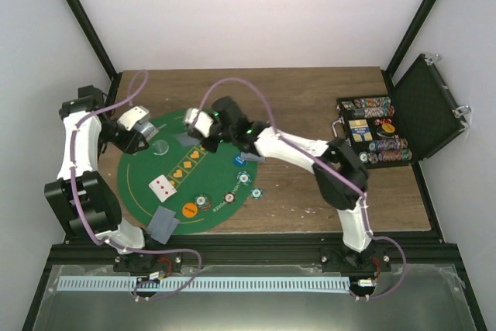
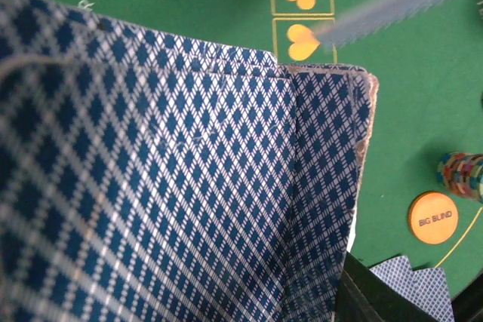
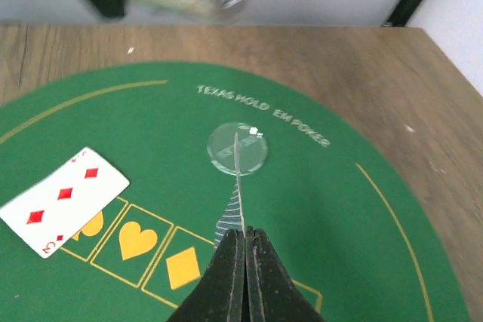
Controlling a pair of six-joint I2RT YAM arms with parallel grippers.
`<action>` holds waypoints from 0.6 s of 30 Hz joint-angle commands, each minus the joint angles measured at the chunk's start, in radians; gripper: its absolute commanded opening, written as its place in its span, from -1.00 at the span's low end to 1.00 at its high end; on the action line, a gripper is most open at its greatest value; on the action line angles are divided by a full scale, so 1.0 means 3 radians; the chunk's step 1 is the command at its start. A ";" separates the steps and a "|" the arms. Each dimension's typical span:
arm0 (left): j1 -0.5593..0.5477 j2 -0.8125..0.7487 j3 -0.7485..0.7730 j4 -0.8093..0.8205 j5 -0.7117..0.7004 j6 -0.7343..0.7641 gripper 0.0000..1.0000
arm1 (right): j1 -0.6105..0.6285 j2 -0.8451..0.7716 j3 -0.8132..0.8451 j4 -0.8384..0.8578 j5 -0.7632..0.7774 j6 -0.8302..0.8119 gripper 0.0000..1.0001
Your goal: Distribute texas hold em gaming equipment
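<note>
Right wrist view tells most of it: the right pincer [image 3: 243,233] is pressed together on a single card [image 3: 238,186], held edge-on and upright over the green mat [image 3: 339,209]. It sits just short of the clear disc [image 3: 237,148], and that thin, vertical hold looks meant to let the card drop flat once it is lowered. From above, that arm stretches right across the counter [image 1: 310,91] toward the left pincer [image 1: 133,136]. The left one is clamped on the deck [image 2: 166,186], whose blue diamond backs fill its own camera, a few cards slipped slightly out of line. It holds the pack off the mat, I'd say so the other arm can peel cards from it one at a time. Dealt out on the mat near the robot are a three of diamonds [image 1: 162,185], face up over the printed suit boxes, and two overlapping face-down cards [image 1: 163,224] at the near rim. The orange Big Blind chip [image 1: 190,209] lies beside small chip stacks [image 1: 204,202] along the near edge. More chips sit racked in the open black case [image 1: 426,106], well apart on the right. My guess is the deal is partly done, with this card next to be laid.
</note>
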 commanded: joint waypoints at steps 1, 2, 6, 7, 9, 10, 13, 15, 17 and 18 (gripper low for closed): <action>0.0175 0.0029 0.0122 -0.0011 0.0017 0.0035 -0.10 | 0.0349 0.0341 0.0295 0.0048 0.0451 -0.0845 -0.99; 0.0202 0.0038 0.0136 -0.0019 0.0020 0.0032 -0.10 | 0.0423 0.0430 0.0334 0.0070 0.0504 -0.0941 -0.99; 0.0239 0.0043 0.0162 -0.0038 0.0048 0.0043 -0.10 | 0.0659 0.0766 0.0531 0.0091 0.0699 -0.1282 -0.99; 0.0242 0.0035 0.0161 -0.0042 0.0052 0.0051 -0.10 | 0.0713 0.0848 0.0584 0.0058 0.0762 -0.1365 -0.99; 0.0241 0.0025 0.0164 -0.0042 0.0065 0.0057 -0.10 | 0.0805 0.0961 0.0633 -0.0016 0.0908 -0.1525 -0.99; 0.0242 0.0018 0.0156 -0.0046 0.0068 0.0064 -0.10 | 0.0844 0.0991 0.0623 -0.0034 0.0959 -0.1592 -0.99; 0.0242 0.0016 0.0154 -0.0054 0.0082 0.0082 -0.10 | 0.0913 0.0994 0.0519 -0.0079 0.0954 -0.1708 -0.99; 0.0242 0.0020 0.0152 -0.0052 0.0090 0.0080 -0.10 | 0.0928 0.0961 0.0451 -0.0090 0.0935 -0.1702 -0.99; 0.0242 0.0029 0.0156 -0.0057 0.0113 0.0074 -0.10 | 0.0933 0.0924 0.0399 -0.0105 0.0937 -0.1660 -0.99; 0.0243 0.0031 0.0165 -0.0058 0.0119 0.0071 -0.10 | 0.0932 0.0911 0.0377 -0.0113 0.0946 -0.1660 -0.99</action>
